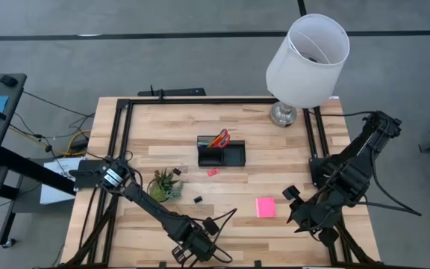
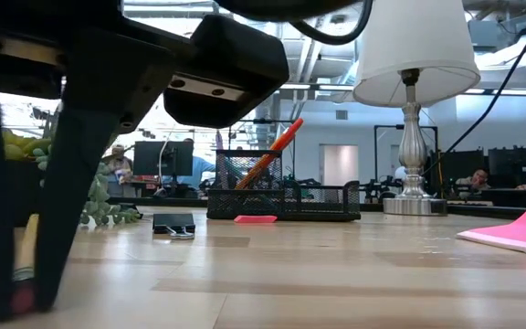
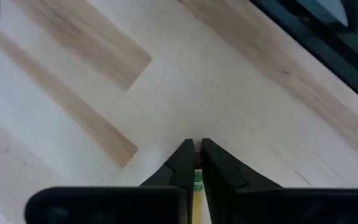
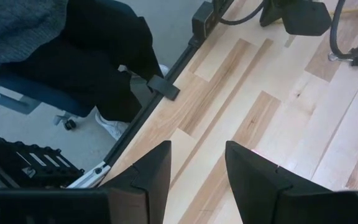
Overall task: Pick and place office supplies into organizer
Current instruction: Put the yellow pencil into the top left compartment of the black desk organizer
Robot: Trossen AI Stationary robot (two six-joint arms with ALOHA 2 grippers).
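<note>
My left gripper (image 1: 196, 245) is at the table's near edge, shut on a yellow pencil (image 2: 26, 242) that has a metal band and a pink eraser tip (image 2: 21, 297). My right gripper (image 4: 197, 165) hangs open over bare wood near the right near corner. The black organizer (image 1: 221, 154) stands mid-table and holds red scissors (image 1: 223, 137) and an orange pen (image 2: 272, 151). The pink sticky pad (image 1: 265, 207) lies flat, left of the right gripper. A pink eraser (image 1: 213, 172) and two black clips (image 1: 198, 199) (image 1: 179, 171) lie on the wood. My left gripper pinches the yellow pencil (image 3: 197, 180) between its two fingers (image 3: 180, 163). The fingers come from above and point down. The pencil runs along the fingers, with its eraser tip lowest, close to the tabletop. I cannot tell whether the tip touches the wood.
A green plant tuft (image 1: 165, 185) stands left of the organizer. A white-shaded lamp (image 1: 304, 60) stands at the far right. A black frame rail (image 4: 166, 87) edges the table. A seated person's legs (image 4: 104, 62) are beyond the rail in the right wrist view. Bare wood (image 1: 237, 232) lies between the two grippers.
</note>
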